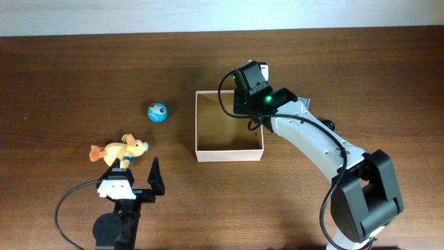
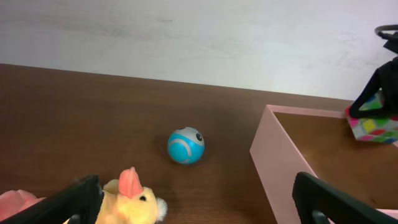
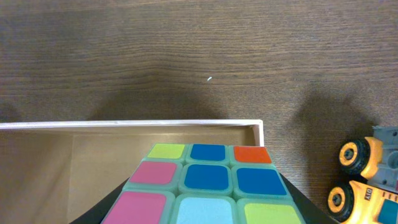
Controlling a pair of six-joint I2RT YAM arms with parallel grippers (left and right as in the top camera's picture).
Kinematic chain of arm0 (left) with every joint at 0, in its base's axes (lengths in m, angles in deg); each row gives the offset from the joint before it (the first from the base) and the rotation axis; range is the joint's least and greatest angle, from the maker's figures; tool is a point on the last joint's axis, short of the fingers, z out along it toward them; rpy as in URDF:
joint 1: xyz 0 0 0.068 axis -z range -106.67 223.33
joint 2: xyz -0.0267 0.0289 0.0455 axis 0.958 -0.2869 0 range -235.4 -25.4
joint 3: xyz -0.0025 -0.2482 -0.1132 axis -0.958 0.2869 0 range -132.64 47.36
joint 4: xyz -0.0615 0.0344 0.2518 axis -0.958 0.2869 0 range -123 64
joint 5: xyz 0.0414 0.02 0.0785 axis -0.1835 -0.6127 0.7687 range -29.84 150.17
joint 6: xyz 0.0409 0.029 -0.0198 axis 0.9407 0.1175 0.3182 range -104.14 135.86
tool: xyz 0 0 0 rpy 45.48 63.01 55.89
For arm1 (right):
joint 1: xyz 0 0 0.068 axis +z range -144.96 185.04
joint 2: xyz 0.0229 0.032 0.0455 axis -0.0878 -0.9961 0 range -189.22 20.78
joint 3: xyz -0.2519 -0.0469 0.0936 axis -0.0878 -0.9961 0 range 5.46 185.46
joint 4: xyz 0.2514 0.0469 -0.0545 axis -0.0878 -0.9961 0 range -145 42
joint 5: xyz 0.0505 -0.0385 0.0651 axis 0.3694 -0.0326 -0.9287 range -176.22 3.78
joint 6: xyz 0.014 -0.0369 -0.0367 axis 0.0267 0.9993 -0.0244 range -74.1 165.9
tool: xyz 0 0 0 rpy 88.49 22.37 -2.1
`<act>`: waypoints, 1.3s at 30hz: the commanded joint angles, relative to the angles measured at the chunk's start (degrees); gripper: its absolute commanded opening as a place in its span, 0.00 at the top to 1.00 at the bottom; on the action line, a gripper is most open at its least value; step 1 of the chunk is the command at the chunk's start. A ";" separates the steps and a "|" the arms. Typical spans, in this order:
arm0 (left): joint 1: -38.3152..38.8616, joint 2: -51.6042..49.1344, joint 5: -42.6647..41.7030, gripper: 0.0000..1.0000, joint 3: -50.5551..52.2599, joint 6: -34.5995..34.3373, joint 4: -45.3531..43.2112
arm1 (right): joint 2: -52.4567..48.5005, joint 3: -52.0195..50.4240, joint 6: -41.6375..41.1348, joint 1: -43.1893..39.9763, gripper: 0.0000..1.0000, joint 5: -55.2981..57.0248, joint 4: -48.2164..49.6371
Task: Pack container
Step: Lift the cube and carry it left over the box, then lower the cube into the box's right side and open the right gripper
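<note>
The container (image 1: 229, 152) is a shallow square cardboard box, white outside and tan inside, at the table's middle; its wall shows in the left wrist view (image 2: 272, 163) and its rim in the right wrist view (image 3: 130, 124). My right gripper (image 1: 251, 104) is shut on a puzzle cube (image 3: 208, 183) with coloured squares, held over the box's far right corner; the cube also shows in the left wrist view (image 2: 372, 127). My left gripper (image 1: 132, 182) is open and empty, raised near the front edge, just behind a yellow plush duck (image 1: 119, 151).
A small blue and grey ball (image 1: 157, 111) lies left of the box, also in the left wrist view (image 2: 185, 146). The duck's head (image 2: 134, 200) sits between my left fingers' line of sight. A yellow toy truck (image 3: 367, 177) stands right of the box.
</note>
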 commanded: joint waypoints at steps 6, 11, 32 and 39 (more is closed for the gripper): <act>0.17 0.50 -0.63 0.01 0.33 1.14 -0.15 | -0.48 0.94 0.59 0.22 0.52 1.60 1.66; 0.17 0.50 -0.63 0.01 0.33 1.14 -0.15 | -0.48 0.94 0.81 0.22 0.53 1.60 1.90; 0.17 0.50 -0.63 0.01 0.33 1.14 -0.15 | -4.07 0.63 6.14 0.26 0.53 0.48 2.32; 0.17 0.48 -0.63 0.01 0.33 1.14 -0.15 | -4.04 0.66 7.52 0.28 0.53 0.48 2.58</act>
